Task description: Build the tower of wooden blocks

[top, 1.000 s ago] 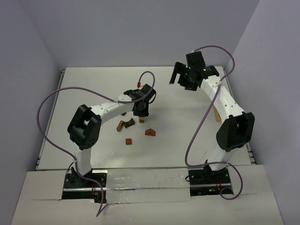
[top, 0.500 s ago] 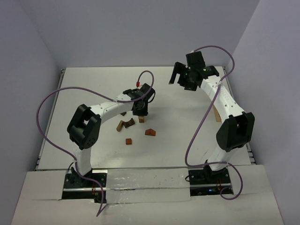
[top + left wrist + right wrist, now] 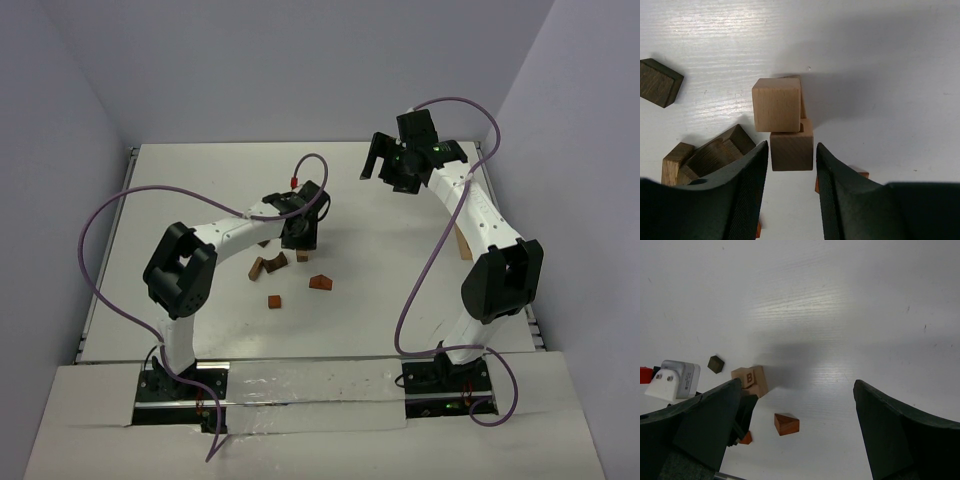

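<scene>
While loose pieces are lying at the left of the white table (image 3: 220,165), a dark brown wooden slab (image 3: 657,82) and a leaning heap of brown blocks (image 3: 710,156), the left gripper (image 3: 792,150) is poising over the wood block tower (image 3: 302,254), a short stack of tan and brown cubes near the table's middle. Its jaws are sitting slightly apart around a darker brown wooden cube (image 3: 791,144), thin gaps showing on both sides, so nothing is being clamped. Placing looks the step in hand; next, I judge, comes lifting straight up without nudging the offset pale tan cube (image 3: 776,104). Farther right, the right gripper (image 3: 797,430) is hanging wide open and empty. From above the tiers are hiding one another, so their count is not showing.
</scene>
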`<state>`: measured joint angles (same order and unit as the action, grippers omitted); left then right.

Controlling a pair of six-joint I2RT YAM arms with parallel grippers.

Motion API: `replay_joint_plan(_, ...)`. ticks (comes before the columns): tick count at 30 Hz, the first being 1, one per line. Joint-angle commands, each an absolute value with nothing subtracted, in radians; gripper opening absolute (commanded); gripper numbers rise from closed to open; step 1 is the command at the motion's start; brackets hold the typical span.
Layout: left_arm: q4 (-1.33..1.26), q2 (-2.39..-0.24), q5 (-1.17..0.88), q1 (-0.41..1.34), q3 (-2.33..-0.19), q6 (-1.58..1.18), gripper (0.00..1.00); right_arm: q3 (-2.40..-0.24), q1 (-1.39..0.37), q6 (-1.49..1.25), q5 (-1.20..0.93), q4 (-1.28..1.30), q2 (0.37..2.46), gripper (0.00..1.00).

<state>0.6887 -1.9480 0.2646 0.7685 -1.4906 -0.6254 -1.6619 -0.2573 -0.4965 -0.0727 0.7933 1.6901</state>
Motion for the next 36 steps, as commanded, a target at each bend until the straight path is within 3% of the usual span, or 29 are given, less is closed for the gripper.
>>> replay_joint_plan(1, 0.660, -1.928, 0.247, 0.765, -1.479, -0.637, 0.56, -1.671, -0.252, -0.489, -0.077, 0.765, 1.663, 1.00)
replay_joint_plan(7, 0.661, -1.913, 0.240, 0.765, -1.474, -0.632, 0.70, -1.666, -0.252, -0.484, -0.086, 0.765, 1.661, 1.00)
replay_joint_plan(17, 0.629, -1.729, 0.166, 0.765, -1.451, -0.455, 0.78, -1.627, -0.256, -0.446, -0.123, 0.739, 1.660, 1.00)
replay_joint_plan(25, 0.519, -1.444, -0.110, 0.633, -1.283, -0.280, 0.69, -1.547, -0.276, -0.407, -0.155, 0.712, 1.683, 0.94)
replay_joint_plan(31, 0.484, -1.446, -0.222, 0.444, -1.179, -0.249, 0.43, -1.529, -0.362, -0.391, -0.116, 0.698, 1.761, 0.80)
replay_joint_plan(36, 0.428, -1.487, -0.271, 0.431, -1.093, -0.242, 0.34, -1.541, -0.443, -0.381, -0.088, 0.692, 1.838, 0.70)
